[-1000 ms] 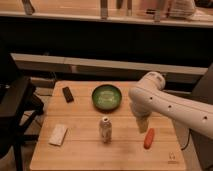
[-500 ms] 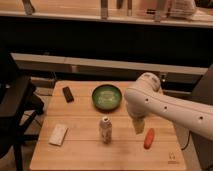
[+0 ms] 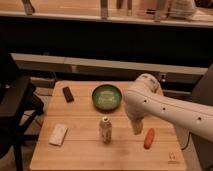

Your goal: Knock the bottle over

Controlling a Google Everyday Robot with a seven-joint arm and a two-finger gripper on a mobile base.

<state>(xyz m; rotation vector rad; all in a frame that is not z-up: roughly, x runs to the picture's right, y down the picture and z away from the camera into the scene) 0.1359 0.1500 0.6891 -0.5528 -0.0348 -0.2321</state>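
The bottle [image 3: 105, 129] is small and short, with a whitish mottled label and a pale cap. It stands upright near the middle of the wooden table [image 3: 80, 155]. My white arm reaches in from the right, and my gripper [image 3: 136, 127] hangs well above the table, to the right of the bottle and apart from it. An orange carrot-shaped thing [image 3: 149, 138] lies on the table to the right of the gripper.
A green bowl [image 3: 106, 96] sits behind the bottle. A small black object [image 3: 67, 93] lies at the back left of the table. A flat white object [image 3: 58, 134] lies at the front left. A dark chair [image 3: 15, 107] stands left of the table.
My arm and gripper have moved left, away from the orange thing and closer to the bottle. The bottle still stands upright in the same spot.
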